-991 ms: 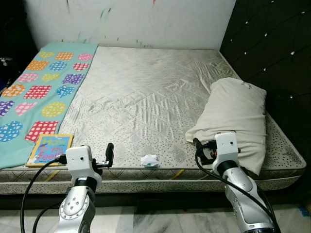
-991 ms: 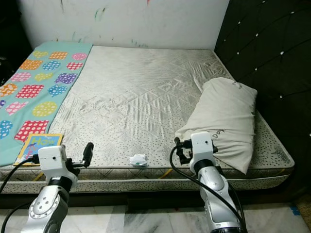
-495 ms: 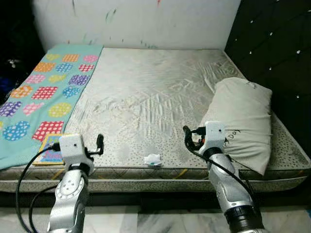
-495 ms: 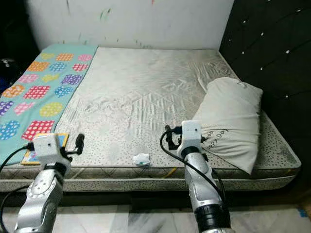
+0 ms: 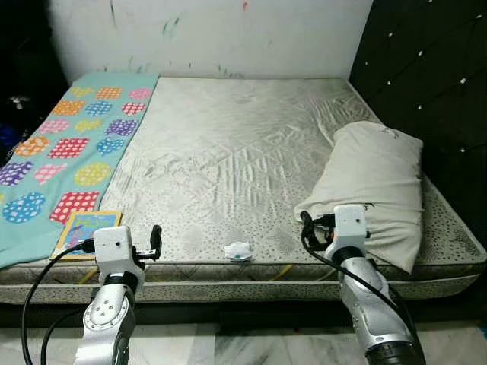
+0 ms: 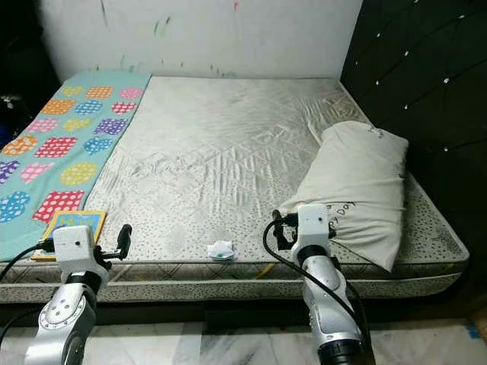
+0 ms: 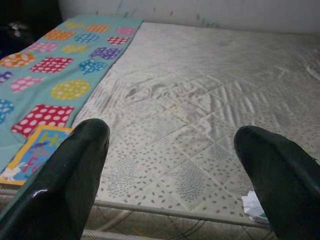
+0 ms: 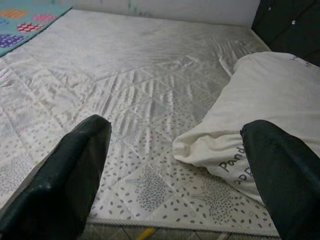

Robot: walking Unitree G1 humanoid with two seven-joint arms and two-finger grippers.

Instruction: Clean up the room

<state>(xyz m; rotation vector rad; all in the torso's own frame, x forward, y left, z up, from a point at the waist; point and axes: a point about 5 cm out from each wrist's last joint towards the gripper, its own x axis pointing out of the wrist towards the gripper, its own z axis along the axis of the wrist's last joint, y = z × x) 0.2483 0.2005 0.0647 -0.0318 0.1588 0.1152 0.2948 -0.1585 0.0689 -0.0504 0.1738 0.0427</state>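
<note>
The crumpled tissue [image 5: 237,251] is seen lying on the bare mattress [image 5: 228,144] close to its near edge, about midway along that edge, apart from everything else. A picture book [image 5: 85,230] lies flat at the near left corner, on the end of the patterned blanket [image 5: 68,144] that runs up the left side of the bed. A white pillow [image 5: 373,186] is slumped against the dark headboard [image 5: 426,91] along the right side.

Compared with half a second ago, both arms have been drawn back and lowered toward the near edge, and the view has shifted only slightly; a second ago the arms were in nearly the same low pose, so a short reach forward seems to have been made and then withdrawn. Nothing on the bed has been moved.

The left hand [image 7: 172,175] is held released and grasping nothing, its fingers [image 7: 65,170] spread wide above the near edge, just right of the book. The right hand [image 8: 175,175] is likewise spread and holds nothing, poised just before the pillow's near corner.

The tidying is judged barely begun: tissue, book and pillow are all untouched, and the tissue lies between the two hands.
</note>
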